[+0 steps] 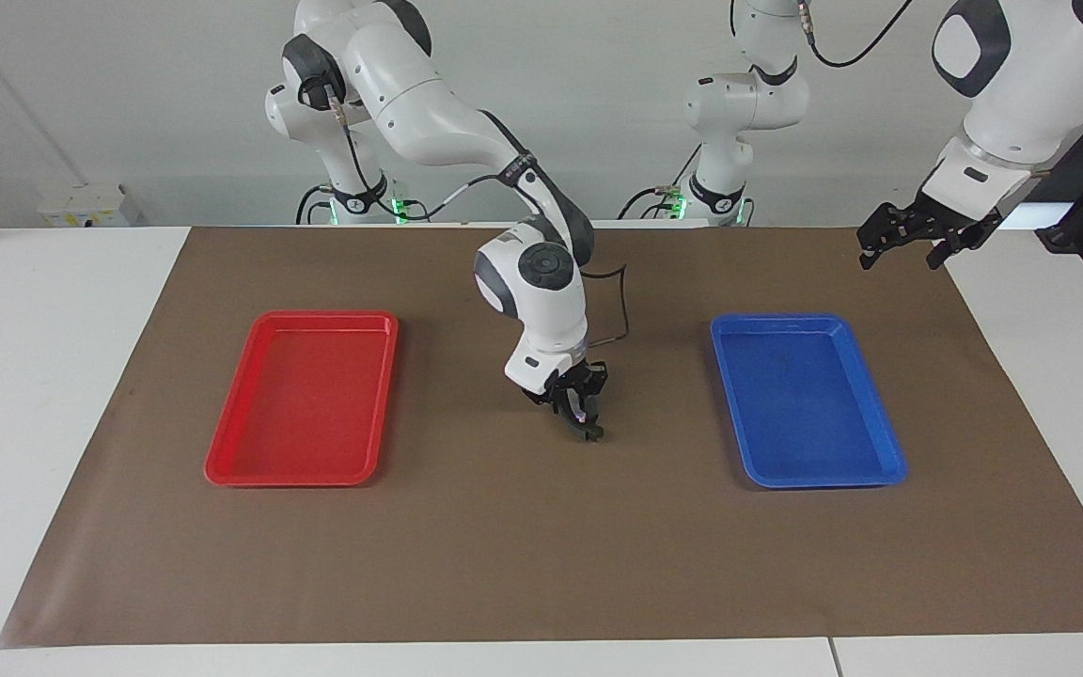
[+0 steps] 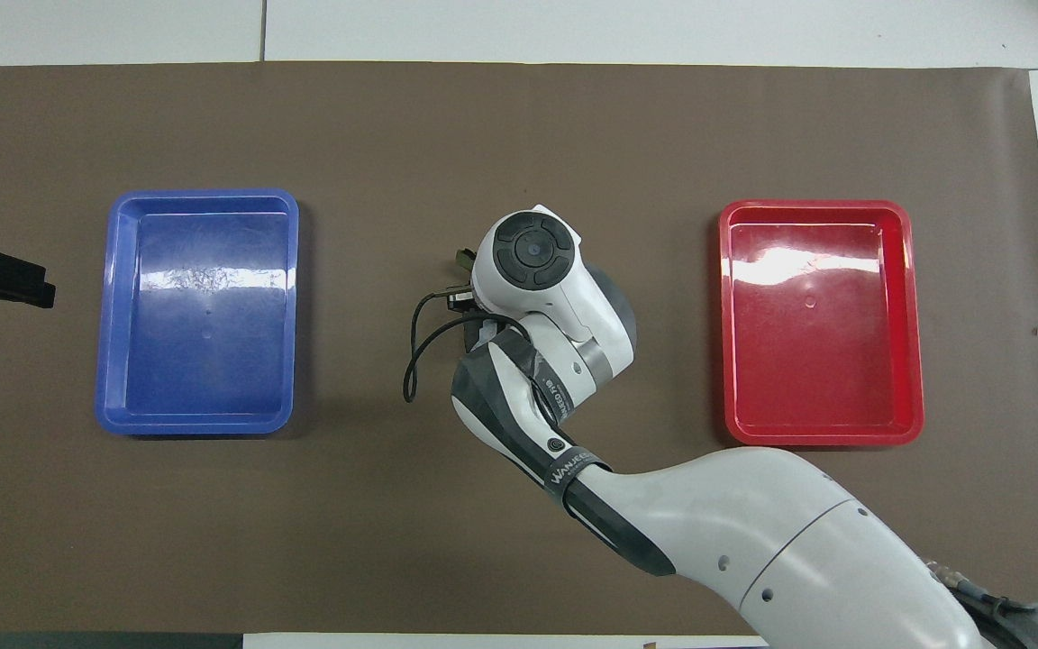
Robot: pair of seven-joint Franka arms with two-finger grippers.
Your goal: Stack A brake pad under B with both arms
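My right gripper [image 1: 583,420] hangs low over the brown mat [image 1: 541,564], midway between the two trays. A small dark piece [image 1: 589,435] shows at its tip just above the mat; I cannot tell whether it is a brake pad. In the overhead view the right arm's wrist [image 2: 532,261] covers that spot. Neither the grey pad A nor the black crescent shoe B shows plainly anywhere. My left gripper [image 1: 906,243] waits open and empty in the air over the mat's edge at the left arm's end, and it also shows in the overhead view [image 2: 5,279].
An empty red tray [image 1: 305,400] lies toward the right arm's end and an empty blue tray [image 1: 805,400] toward the left arm's end. The bases of my two white arms [image 1: 739,103] stand at the robots' edge of the table.
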